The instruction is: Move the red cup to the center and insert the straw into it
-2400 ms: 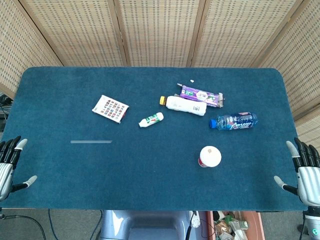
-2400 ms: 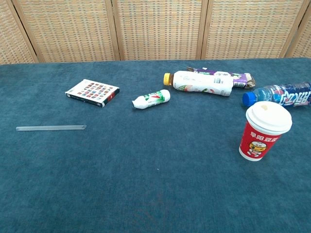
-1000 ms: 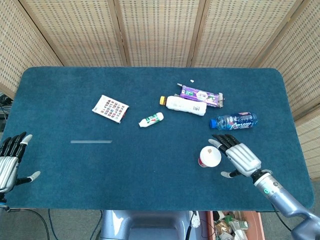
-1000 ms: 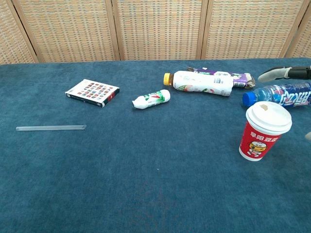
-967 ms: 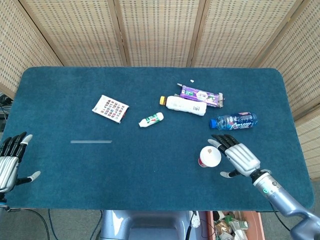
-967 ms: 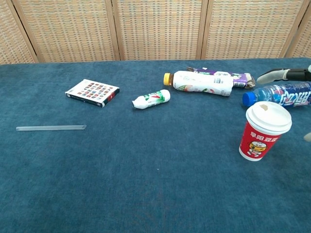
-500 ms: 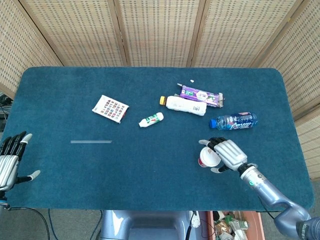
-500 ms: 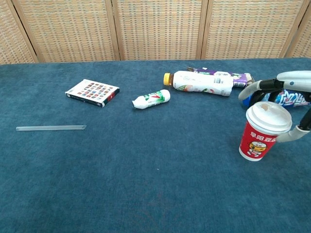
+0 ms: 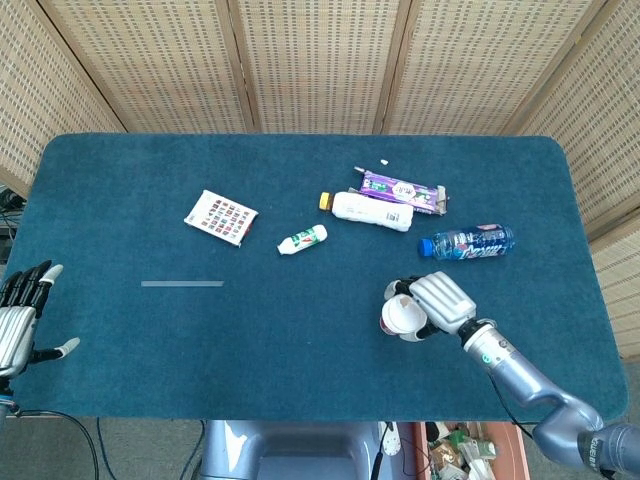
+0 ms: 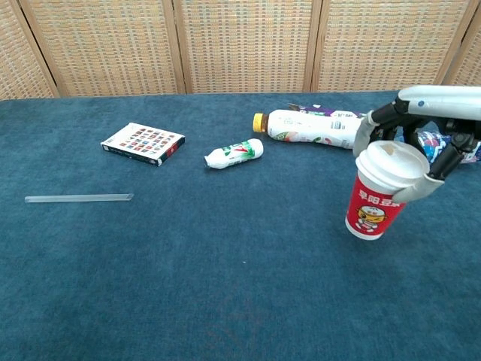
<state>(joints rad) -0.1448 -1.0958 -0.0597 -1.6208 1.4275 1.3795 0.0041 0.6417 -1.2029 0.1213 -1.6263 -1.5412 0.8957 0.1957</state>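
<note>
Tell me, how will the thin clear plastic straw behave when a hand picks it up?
The thin clear plastic straw lies flat on the blue table cloth, so pinching it looks hard. It is probably very light and may roll.

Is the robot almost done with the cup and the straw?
Not yet. Nothing is finished. In hand: the right hand grips the red cup near its white lid; the cup tilts and sits right of the table's middle. Left to do: set the cup at the center, then pick up the straw, which lies flat near the open left hand, and push it into the lid.
</note>
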